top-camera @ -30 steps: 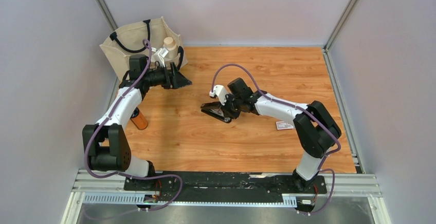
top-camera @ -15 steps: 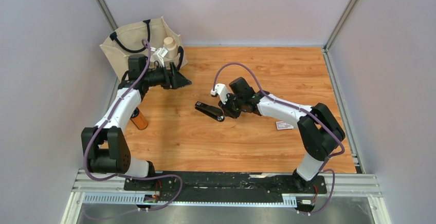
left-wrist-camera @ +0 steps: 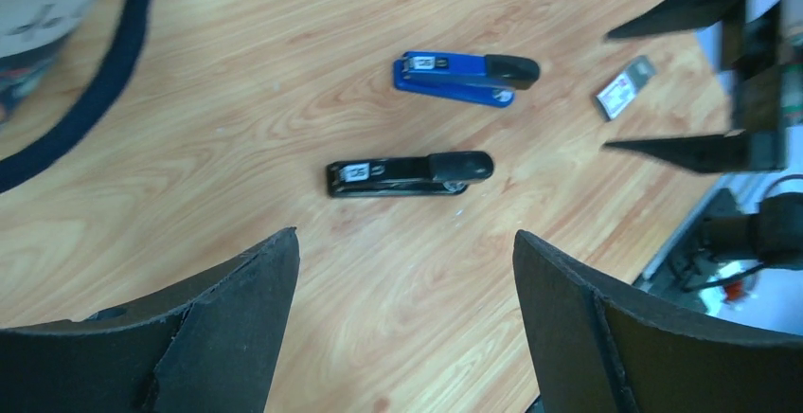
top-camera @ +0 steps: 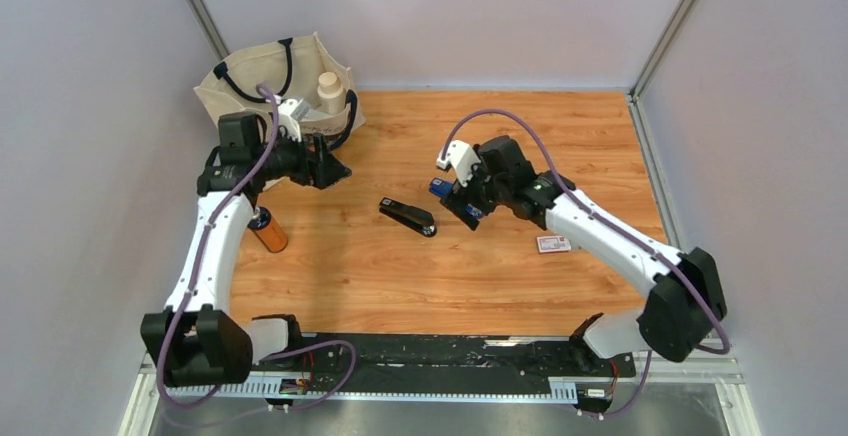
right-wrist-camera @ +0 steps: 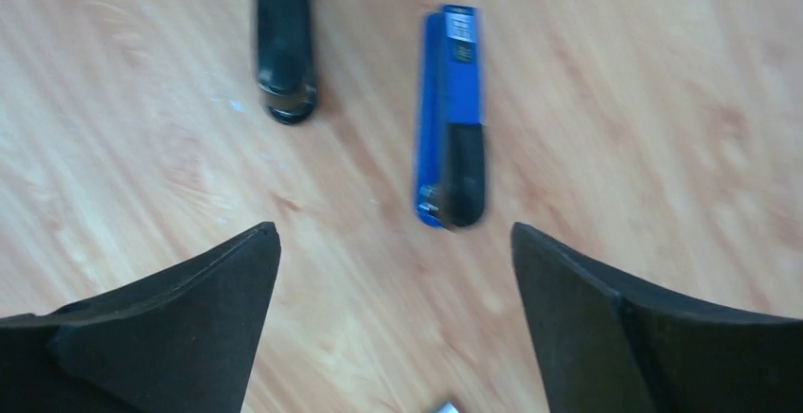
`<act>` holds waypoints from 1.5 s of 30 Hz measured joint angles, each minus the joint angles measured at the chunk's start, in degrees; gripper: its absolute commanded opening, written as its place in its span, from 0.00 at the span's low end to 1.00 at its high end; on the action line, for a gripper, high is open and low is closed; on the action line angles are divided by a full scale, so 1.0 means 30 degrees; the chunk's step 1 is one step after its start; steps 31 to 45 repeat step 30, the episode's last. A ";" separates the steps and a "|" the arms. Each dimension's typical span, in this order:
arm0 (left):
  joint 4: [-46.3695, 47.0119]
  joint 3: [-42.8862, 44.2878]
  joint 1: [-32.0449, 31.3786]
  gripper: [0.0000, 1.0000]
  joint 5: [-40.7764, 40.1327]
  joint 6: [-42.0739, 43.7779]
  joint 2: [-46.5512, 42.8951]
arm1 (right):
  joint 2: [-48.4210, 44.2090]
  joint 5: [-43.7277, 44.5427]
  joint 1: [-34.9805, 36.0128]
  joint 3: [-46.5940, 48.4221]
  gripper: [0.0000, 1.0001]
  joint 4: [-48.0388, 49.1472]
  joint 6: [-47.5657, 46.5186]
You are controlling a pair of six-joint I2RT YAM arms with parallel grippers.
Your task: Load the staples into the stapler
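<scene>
I think the job now is to grab a stapler and lift its top open. The right pincer (right-wrist-camera: 393, 233) hangs over the blue stapler (right-wrist-camera: 452, 100), spread wide, holding nothing and touching nothing. It should come straight down with one finger on each long side, so the stapler does not spin away. The left pincer (left-wrist-camera: 402, 238) is spread wide and empty too, facing the black stapler (left-wrist-camera: 409, 172). The staples (top-camera: 553, 244) lie in their little box on the table (top-camera: 400, 286), at 3 o'clock from the black stapler, well apart from both pincers
</scene>
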 measured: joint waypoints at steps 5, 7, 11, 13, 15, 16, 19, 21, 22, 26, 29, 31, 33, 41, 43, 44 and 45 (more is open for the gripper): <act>-0.3206 0.0838 0.1049 0.92 -0.2222 0.1872 -0.2222 | -0.2951 0.3810 -0.0444 -0.0204 1.00 -0.1224 -0.0029; -0.4138 0.0838 0.1341 0.93 -0.3220 0.2412 -0.3155 | -0.4269 0.5136 -0.0743 -0.0321 1.00 -0.1741 0.0102; -0.5756 0.0845 0.1464 0.93 -0.5399 0.3286 -0.5391 | -0.7162 0.8313 -0.1042 -0.0787 1.00 -0.1807 0.0743; -0.6360 0.0845 0.1472 0.93 -0.6404 0.3526 -0.6528 | -0.8735 0.9996 -0.1071 -0.1100 1.00 -0.1588 0.1071; -0.6805 0.0845 0.1472 0.94 -0.7147 0.3643 -0.7643 | -1.0295 1.1570 -0.1078 -0.1486 1.00 -0.1027 0.1362; -0.6929 0.0838 0.1479 0.94 -0.7410 0.3657 -0.8174 | -1.1060 1.2269 -0.1122 -0.1756 1.00 -0.0605 0.1472; -0.7133 0.0729 0.1472 0.95 -0.8116 0.3650 -0.9930 | -1.3143 1.3544 -0.1413 -0.2572 1.00 0.0605 0.1756; -0.7169 0.0583 0.1472 0.96 -0.8495 0.3657 -1.1285 | -1.4294 1.3967 -0.1719 -0.3162 1.00 0.1173 0.1967; -0.7169 0.0546 0.1472 0.96 -0.8633 0.3650 -1.1766 | -1.4513 1.4039 -0.1785 -0.3271 1.00 0.1282 0.1996; -0.7002 0.0262 0.1472 0.96 -0.9282 0.3592 -1.3799 | -1.5912 1.4236 -0.2193 -0.3912 1.00 0.1858 0.2324; -0.6980 0.0146 0.1472 0.96 -0.9639 0.3541 -1.4513 | -1.6269 1.4178 -0.2200 -0.3949 1.00 0.1821 0.2404; -0.6980 0.0131 0.1472 0.96 -0.9712 0.3519 -1.4644 | -1.6378 1.4171 -0.2200 -0.3949 1.00 0.1807 0.2412; -0.6980 0.0131 0.1472 0.96 -0.9712 0.3519 -1.4644 | -1.6378 1.4171 -0.2200 -0.3949 1.00 0.1807 0.2412; -0.6980 0.0131 0.1472 0.96 -0.9712 0.3519 -1.4644 | -1.6378 1.4171 -0.2200 -0.3949 1.00 0.1807 0.2412; -0.6980 0.0131 0.1472 0.96 -0.9712 0.3519 -1.4644 | -1.6378 1.4171 -0.2200 -0.3949 1.00 0.1807 0.2412; -0.6980 0.0131 0.1472 0.96 -0.9712 0.3519 -1.4644 | -1.6378 1.4171 -0.2200 -0.3949 1.00 0.1807 0.2412; -0.6980 0.0131 0.1472 0.96 -0.9712 0.3519 -1.4644 | -1.6378 1.4171 -0.2200 -0.3949 1.00 0.1807 0.2412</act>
